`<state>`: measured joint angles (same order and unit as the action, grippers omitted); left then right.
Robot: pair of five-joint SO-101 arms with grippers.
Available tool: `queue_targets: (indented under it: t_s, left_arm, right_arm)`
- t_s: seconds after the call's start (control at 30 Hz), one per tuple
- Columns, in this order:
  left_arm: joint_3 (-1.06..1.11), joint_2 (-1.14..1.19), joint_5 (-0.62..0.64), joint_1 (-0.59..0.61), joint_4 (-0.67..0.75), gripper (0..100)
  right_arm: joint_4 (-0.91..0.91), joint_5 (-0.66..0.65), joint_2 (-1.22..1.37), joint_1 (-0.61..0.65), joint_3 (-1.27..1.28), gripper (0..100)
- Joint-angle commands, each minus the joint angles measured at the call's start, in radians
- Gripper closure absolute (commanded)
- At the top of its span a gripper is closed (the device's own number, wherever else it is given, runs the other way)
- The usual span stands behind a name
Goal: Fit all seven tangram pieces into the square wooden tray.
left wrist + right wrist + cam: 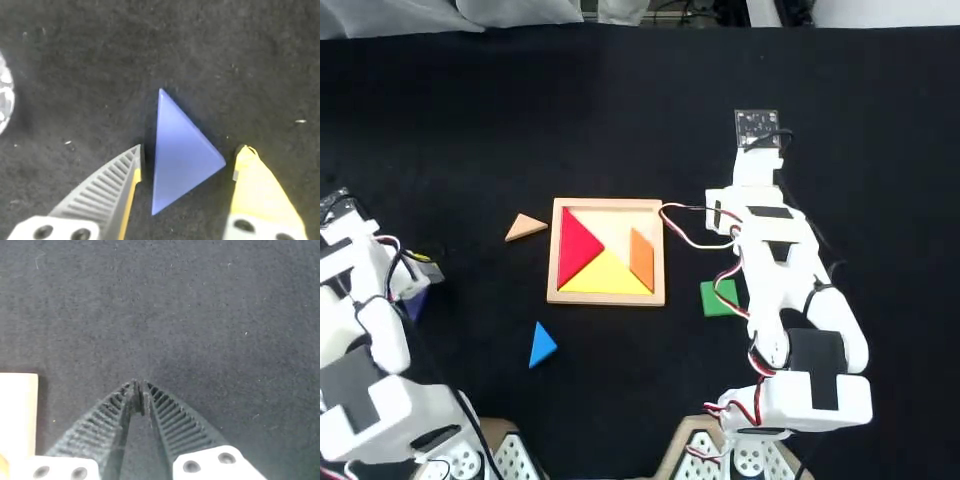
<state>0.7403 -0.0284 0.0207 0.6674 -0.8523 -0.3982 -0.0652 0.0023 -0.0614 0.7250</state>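
The square wooden tray holds a red triangle, a yellow triangle and an orange parallelogram. Outside it lie a tan triangle, a bright blue triangle and a green square, the square partly under the right arm. A violet-blue triangle lies flat on the cloth between the fingers of my open left gripper, at the table's far left. My right gripper is shut with nothing in it, low over bare cloth beside a tray corner.
Black cloth covers the whole table. The arm bases stand at the front edge. A shiny pale object shows at the edge of the left wrist view. Wide free cloth lies behind the tray.
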Motion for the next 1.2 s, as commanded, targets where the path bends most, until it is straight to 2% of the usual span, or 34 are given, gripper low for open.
queue_targets:
  t_s: [0.0,0.23,0.43,1.17]
  left_arm:
    - [-0.074,0.014,0.006,0.005,-0.017,70]
    - [-0.076,0.008,0.006,-0.005,-0.015,71]
    - [-0.071,0.009,0.006,-0.004,-0.003,79]
    - [-0.061,-0.005,0.014,-0.012,-0.037,79]
  right_arm:
    - [0.02,-0.011,-0.002,0.015,-0.047,98.7]
    - [0.02,-0.011,-0.002,0.015,-0.047,98.7]
    - [0.02,-0.011,-0.002,0.015,-0.047,98.7]
    - [0.02,-0.011,-0.002,0.015,-0.047,98.7]
